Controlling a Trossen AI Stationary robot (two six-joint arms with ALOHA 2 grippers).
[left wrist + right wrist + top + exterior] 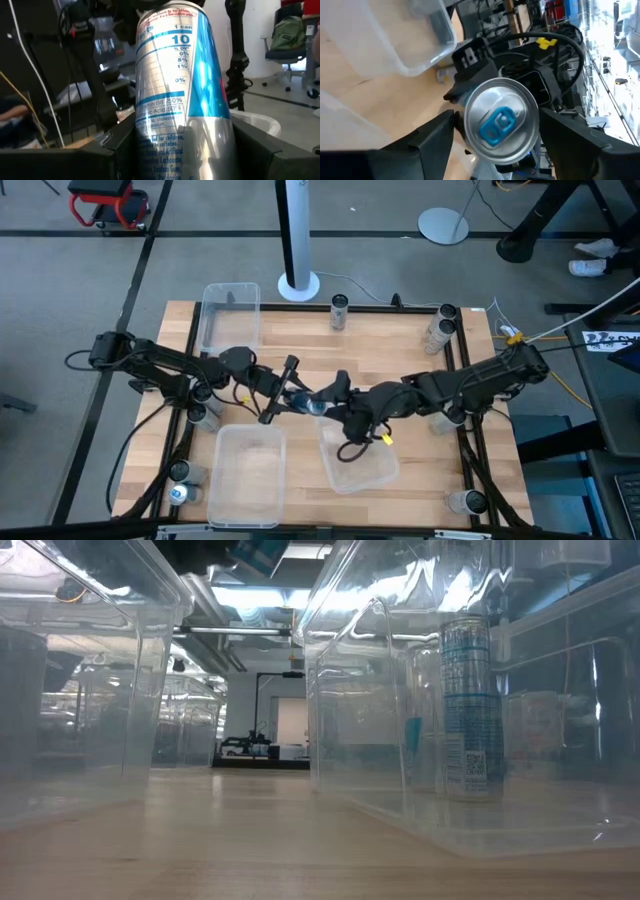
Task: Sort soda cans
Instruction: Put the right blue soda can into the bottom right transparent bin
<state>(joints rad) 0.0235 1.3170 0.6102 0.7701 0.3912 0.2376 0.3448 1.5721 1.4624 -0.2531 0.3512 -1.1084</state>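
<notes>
My left gripper [300, 399] is clamped on a silver-blue can [180, 85] held above mid-surface. My right gripper [322, 404] stands spread around its top end, probably not gripping. The can is thin-walled, slick and dentable, so hold mid-body. Near-right bin [385, 470] has a can in it.

I am counting three clear bins [230, 290] and roughly nine soda cans [340, 310], some of them partly hidden.
</notes>
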